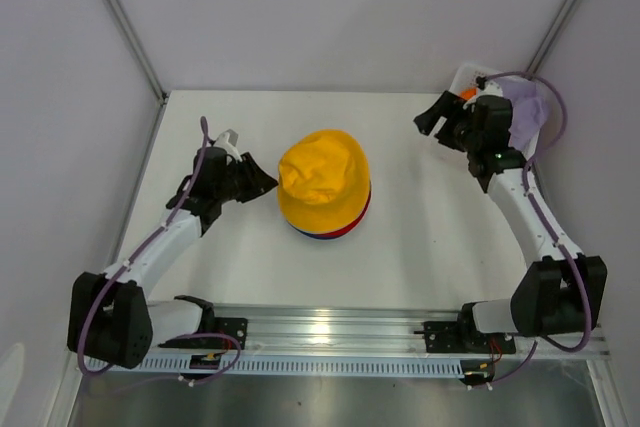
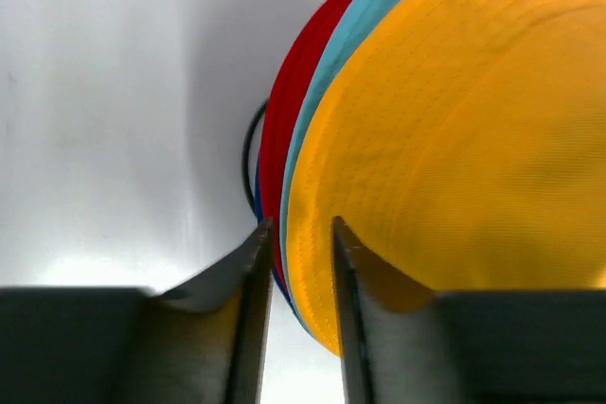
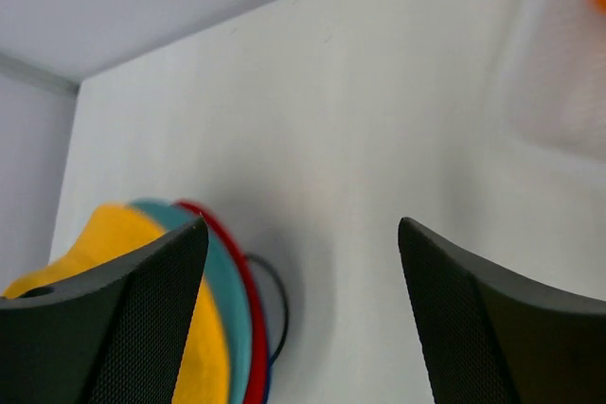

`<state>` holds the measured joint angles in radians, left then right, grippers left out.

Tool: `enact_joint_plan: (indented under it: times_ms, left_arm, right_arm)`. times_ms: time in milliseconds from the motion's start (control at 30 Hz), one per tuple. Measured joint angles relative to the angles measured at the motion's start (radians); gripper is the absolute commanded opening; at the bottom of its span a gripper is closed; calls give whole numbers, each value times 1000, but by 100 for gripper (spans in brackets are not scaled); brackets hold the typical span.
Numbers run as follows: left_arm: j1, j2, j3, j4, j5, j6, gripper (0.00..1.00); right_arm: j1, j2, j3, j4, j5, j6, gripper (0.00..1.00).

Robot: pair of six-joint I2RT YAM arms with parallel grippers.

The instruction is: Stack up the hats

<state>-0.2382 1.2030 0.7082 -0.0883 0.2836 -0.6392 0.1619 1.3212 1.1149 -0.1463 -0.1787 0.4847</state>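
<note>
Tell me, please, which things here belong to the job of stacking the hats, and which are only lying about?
Belong to the job:
- in the stack: yellow hat, teal hat, red hat, navy hat
- not yet stacked, far right corner: lavender hat, orange hat

Only lying about:
- white basket

Yellow hat (image 1: 322,175) is matt cloth; table (image 1: 430,237) smooth.

Top view: overhead, whole table (image 1: 420,237). Wrist views: low, close; all share hat stack (image 1: 323,182).
</note>
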Motion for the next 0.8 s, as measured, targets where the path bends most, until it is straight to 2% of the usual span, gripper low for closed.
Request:
enact_joint_plan:
  times_ms: [67,200,267,400,600,800]
  left_arm:
    - [0,-28,36,-52,-26,24,56]
    - [8,-95,144,-147,-78,75,73]
    - [19,-123,187,-172,-91,92,78]
    - [48,-166,249,-216,-108,127,82]
    - [61,-182,286,-270,-126,171,85]
    - [79,-161,311,-309,-143,190,85]
  right_arm:
    - [-79,53,56,-23,14,-11,87]
    - [-185,150,172,-85,91,-72,91]
    - [-213,201,242,-122,171,-133,92]
    - [-254,340,418,-181,288,-227,89]
    - [-365,611,687,-245,368,-284,79]
    - [-402,854,959,-335,463,-330,78]
